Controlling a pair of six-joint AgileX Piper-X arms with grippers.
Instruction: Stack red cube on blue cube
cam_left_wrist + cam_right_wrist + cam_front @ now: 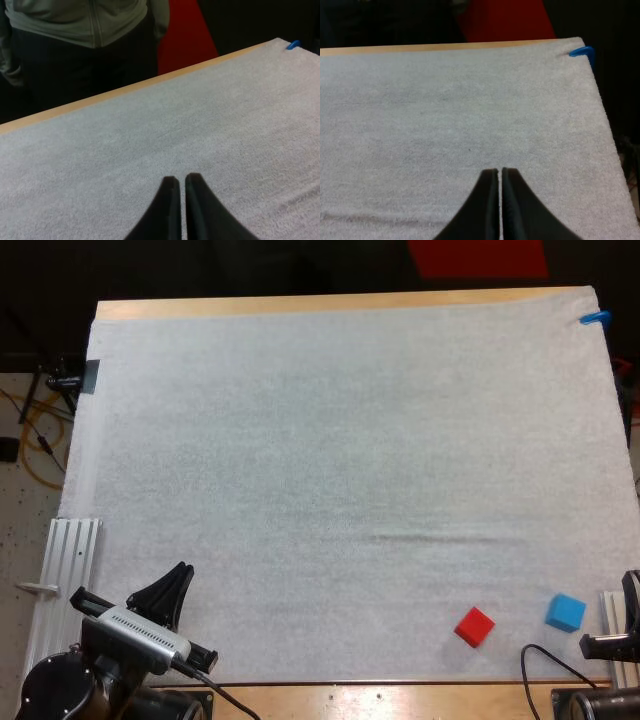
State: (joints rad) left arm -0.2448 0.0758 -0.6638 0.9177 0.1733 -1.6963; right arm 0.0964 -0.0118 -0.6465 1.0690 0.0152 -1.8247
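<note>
The red cube (474, 626) lies on the white mat (340, 460) near its front edge, right of centre. A short way to its right, close to the mat's right edge, sits the blue cube (565, 612); the two are apart. My left gripper (183, 572) is held high at the mat's front left corner, far from both cubes. Seen from the left wrist, that left gripper (181, 179) is shut on nothing above bare mat. My right gripper (499, 171) is also shut and empty, its fingers touching over bare mat. The right arm (615, 645) sits just right of the blue cube.
A person's torso (75, 20) in a grey-green jacket stands beyond the table's far edge. A metal rail (65, 560) lies along the mat's left side, with a dark clamp (72, 378) farther back. Wooden table edges (330, 305) frame the mat.
</note>
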